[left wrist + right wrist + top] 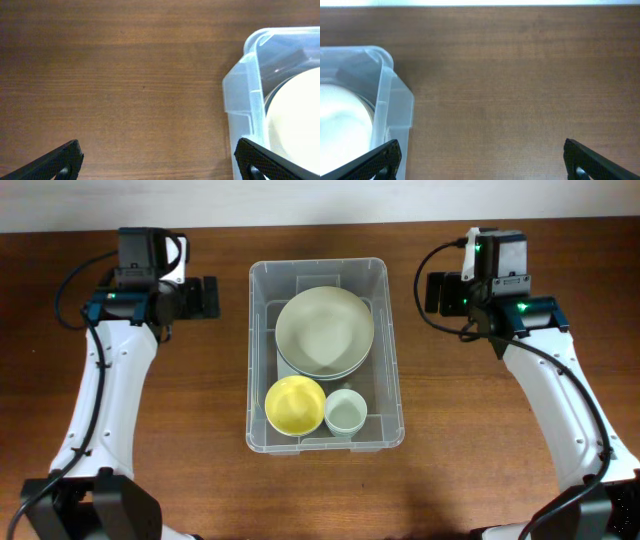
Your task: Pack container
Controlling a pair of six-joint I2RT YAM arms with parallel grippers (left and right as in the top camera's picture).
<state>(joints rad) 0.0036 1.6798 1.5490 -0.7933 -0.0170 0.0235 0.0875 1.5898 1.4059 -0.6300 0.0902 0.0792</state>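
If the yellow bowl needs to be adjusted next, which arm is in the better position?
Probably the left. The yellow bowl lies in the container's left half, nearer the left gripper; the white cup sits to its right, toward the right gripper. Both are open and empty.

I am looking down past the right gripper (480, 161). Its two black fingertips (379, 161) are sitting in the lower corners of the frame, spread wide and holding nothing. The brown wooden table (520, 75) is filling most of the picture. At the left edge the container (395, 105) is showing one rounded clear corner, with a pale bowl (340, 115) lying inside. The lower left fingertip is overlapping that corner's wall; I am not able to tell whether they touch.
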